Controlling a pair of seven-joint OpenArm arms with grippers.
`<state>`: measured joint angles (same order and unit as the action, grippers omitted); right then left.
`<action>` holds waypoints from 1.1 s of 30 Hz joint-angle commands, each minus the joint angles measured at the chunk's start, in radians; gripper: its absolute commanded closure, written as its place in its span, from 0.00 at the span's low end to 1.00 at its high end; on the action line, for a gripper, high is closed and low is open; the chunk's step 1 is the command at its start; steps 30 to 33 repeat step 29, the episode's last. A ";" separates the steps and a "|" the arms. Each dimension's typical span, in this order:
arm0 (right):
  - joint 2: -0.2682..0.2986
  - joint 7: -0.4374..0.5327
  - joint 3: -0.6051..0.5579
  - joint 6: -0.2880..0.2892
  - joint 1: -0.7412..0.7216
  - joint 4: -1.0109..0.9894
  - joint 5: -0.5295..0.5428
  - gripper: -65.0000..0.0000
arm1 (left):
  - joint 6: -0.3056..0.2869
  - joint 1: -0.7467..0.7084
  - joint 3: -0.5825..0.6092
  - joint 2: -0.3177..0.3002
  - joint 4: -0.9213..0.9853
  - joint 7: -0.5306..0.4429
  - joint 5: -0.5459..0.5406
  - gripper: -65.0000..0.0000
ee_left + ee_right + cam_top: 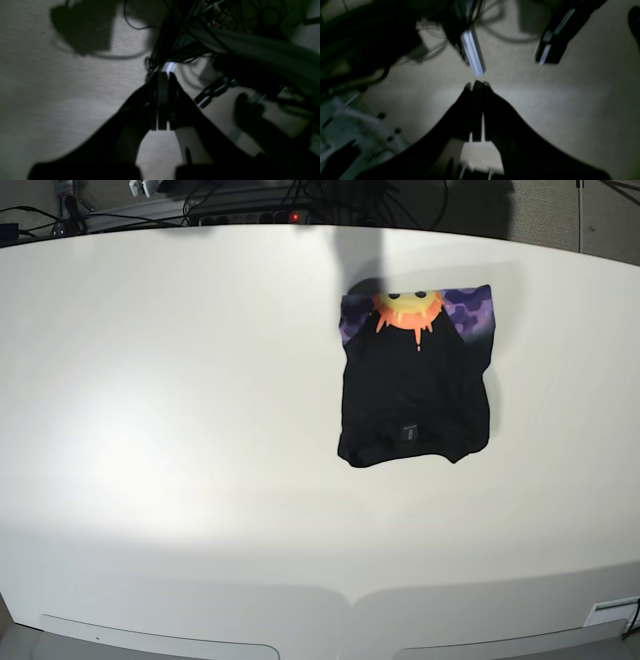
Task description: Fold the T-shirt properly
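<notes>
- On the white table, the T-shirt lies folded into a compact black block, right of centre and toward the far edge.
- Its far end shows an orange sun-face between 2 purple camouflage patches; a small tag sits near the collar at the near end.
- The right claw has its fingers pressed together, gripping nothing, above pale floor.
- The left claw is likewise closed and empty, with dark cables beyond it.
</notes>
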<state>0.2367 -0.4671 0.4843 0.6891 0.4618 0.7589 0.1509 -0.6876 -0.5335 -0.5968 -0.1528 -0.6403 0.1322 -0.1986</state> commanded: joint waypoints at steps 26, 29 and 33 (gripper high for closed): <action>0.037 0.291 -0.526 -0.152 -0.315 -0.345 0.037 1.00 | 0.225 0.403 -0.004 -0.008 0.399 -0.110 0.175 1.00; 0.038 0.290 -0.526 -0.152 -0.315 -0.345 0.046 1.00 | 0.225 0.403 -0.004 0.000 0.399 -0.111 0.173 1.00; 0.038 0.290 -0.526 -0.152 -0.315 -0.345 0.046 1.00 | 0.225 0.403 -0.004 0.000 0.399 -0.111 0.173 1.00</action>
